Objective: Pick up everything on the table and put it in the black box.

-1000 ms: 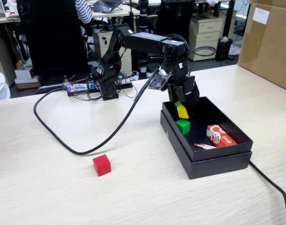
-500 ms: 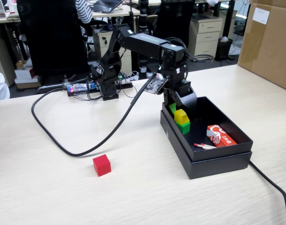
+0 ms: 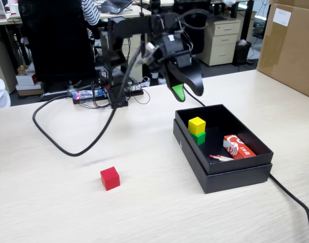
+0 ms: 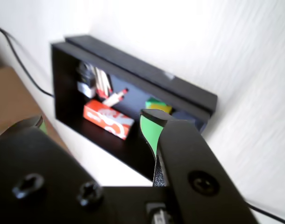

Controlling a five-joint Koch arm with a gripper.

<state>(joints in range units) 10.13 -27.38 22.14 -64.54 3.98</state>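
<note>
My gripper [image 3: 189, 92] hangs open and empty in the air above the black box's [image 3: 235, 171] far left corner. In the wrist view the gripper [image 4: 93, 120] has its green-padded jaws wide apart, with the black box [image 4: 147, 74] far below. Inside the box a yellow cube [image 3: 196, 125] sits on top of a green cube [image 3: 199, 137], against the left wall. The wrist view shows the yellow cube [image 4: 160, 108] and green cube [image 4: 153, 100] only partly. A red cube [image 3: 110, 178] lies alone on the beige table [image 3: 53, 207], well left of the box.
A red-and-white packet [image 3: 237, 147] and a small stick [image 3: 221, 158] lie in the box. A thick black cable [image 3: 68, 149] loops over the table from the arm's base. Another cable [image 3: 296, 202] runs off at the front right. A brown carton [image 3: 291, 45] stands at the back right.
The gripper let go of the yellow cube on top of the green one, then rose up and back out of the box. The cable loop swung left.
</note>
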